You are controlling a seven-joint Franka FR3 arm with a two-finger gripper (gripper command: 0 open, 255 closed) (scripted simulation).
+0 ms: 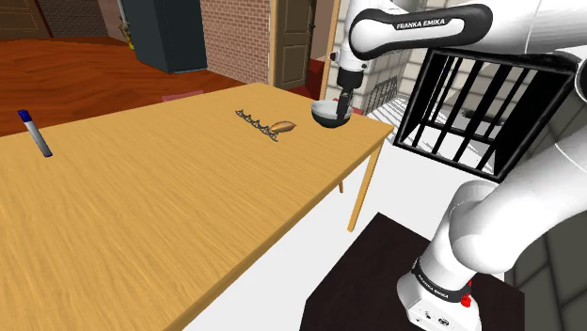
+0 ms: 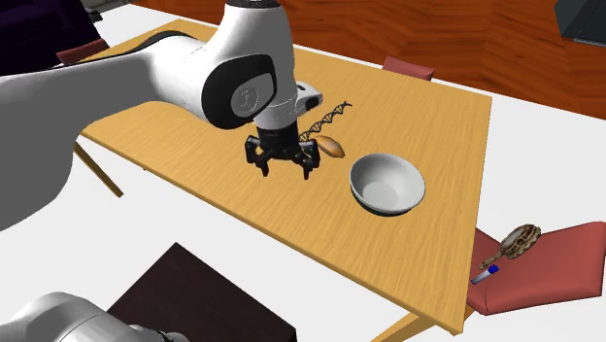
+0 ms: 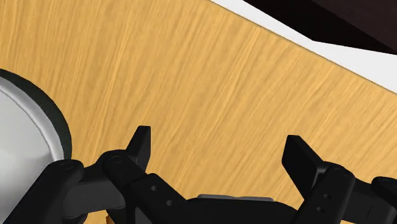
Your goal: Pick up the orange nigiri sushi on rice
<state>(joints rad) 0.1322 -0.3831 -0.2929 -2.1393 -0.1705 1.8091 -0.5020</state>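
Honey-coloured wood with a fine straight grain forms the flat rectangular counter (image 1: 169, 216), which stands on thin legs over a pale floor. Behind it in the shoulder view are red-brown floorboards (image 1: 85, 66), a brick wall (image 1: 235, 38), a brown panelled door (image 1: 293, 42) and a dark boxy cabinet (image 1: 169, 33). A black barred grille (image 1: 470, 103) shows beside the arm on that view's right. In the second exterior view a dull red seat (image 2: 554, 267) stands off the counter's corner, with a small tan ring-shaped object (image 2: 520, 240) lying on it.

The small orange nigiri sushi (image 2: 330, 147), a glossy oval lump, lies on the counter just beside the black two-finger hand (image 2: 285, 167), up and to the right of it in the second exterior view. It sits at the end of a thin dark twisted helix-shaped ornament (image 2: 328, 119) that stretches away beyond it; whether the two touch I cannot tell. A round, smooth white bowl (image 2: 387, 183) rests on the counter near the hand, on that view's right and apart from the sushi. A slim grey marker with a blue cap (image 1: 33, 132) lies well apart at the shoulder view's left.

The hand hovers above the counter, released, its fingers (image 3: 141, 143) spread wide with bare wood grain between them and grasping nothing. In the wrist view the bowl's dark-edged rim curves just beside one finger.
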